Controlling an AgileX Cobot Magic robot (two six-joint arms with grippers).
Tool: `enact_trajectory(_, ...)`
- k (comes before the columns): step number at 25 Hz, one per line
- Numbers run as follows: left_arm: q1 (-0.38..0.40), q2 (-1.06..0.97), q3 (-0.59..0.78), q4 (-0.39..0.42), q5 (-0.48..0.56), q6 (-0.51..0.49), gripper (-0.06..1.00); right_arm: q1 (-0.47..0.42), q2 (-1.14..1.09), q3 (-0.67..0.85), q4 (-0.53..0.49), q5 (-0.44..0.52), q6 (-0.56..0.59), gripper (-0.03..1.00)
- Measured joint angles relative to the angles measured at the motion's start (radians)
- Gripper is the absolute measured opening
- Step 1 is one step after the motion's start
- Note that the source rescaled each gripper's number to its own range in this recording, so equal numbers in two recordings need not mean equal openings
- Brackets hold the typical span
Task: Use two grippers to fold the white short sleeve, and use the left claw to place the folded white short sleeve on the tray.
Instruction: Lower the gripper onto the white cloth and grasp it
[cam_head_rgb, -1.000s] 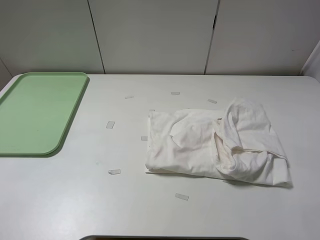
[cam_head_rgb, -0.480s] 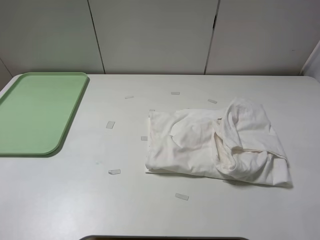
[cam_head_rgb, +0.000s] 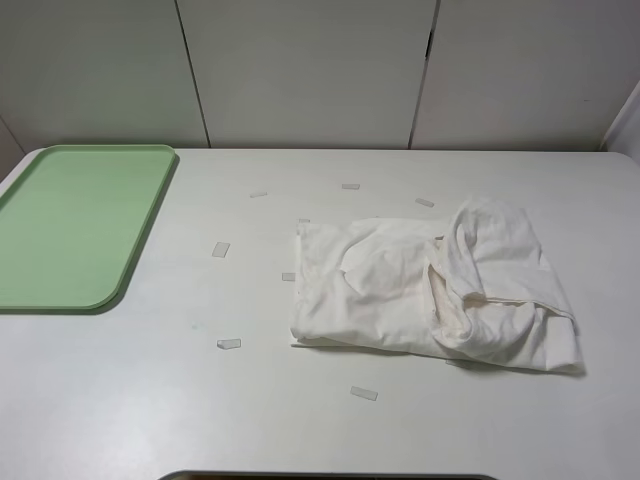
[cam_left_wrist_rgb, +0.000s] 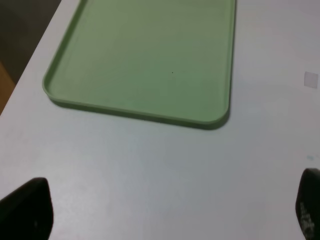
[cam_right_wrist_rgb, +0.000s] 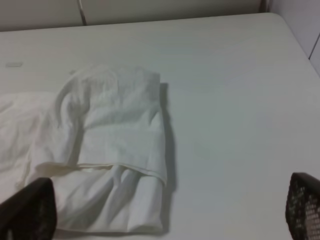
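Note:
The white short sleeve (cam_head_rgb: 430, 290) lies crumpled and partly folded on the white table, right of centre. It also shows in the right wrist view (cam_right_wrist_rgb: 105, 150). The light-green tray (cam_head_rgb: 75, 225) lies flat at the far left with nothing on it, and it shows in the upper part of the left wrist view (cam_left_wrist_rgb: 145, 55). My left gripper (cam_left_wrist_rgb: 167, 210) is open, its two black fingertips wide apart over bare table near the tray's short edge. My right gripper (cam_right_wrist_rgb: 165, 207) is open above the table beside the shirt. Neither gripper shows in the exterior high view and neither touches anything.
Several small pale tape strips (cam_head_rgb: 229, 343) lie scattered on the table (cam_head_rgb: 200, 420) around the shirt; one shows in the left wrist view (cam_left_wrist_rgb: 311, 79). A white panelled wall (cam_head_rgb: 310, 70) stands behind the table. The table's right edge is near the shirt (cam_right_wrist_rgb: 295, 45).

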Motion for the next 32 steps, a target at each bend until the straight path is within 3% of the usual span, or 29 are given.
enact_trajectory(14,0.000,0.000,0.000,0.015,0.000,0.000,0.97,0.000,0.000,0.000,0.000,-0.001,0.000,1.00)
enact_trajectory(21,0.000,0.015,-0.006,-0.003,0.001,0.062,0.97,0.000,0.000,0.000,0.000,-0.001,0.000,1.00)
enact_trajectory(32,-0.015,0.523,-0.243,-0.130,-0.010,0.135,0.99,0.000,0.000,0.000,0.000,-0.001,0.000,1.00)
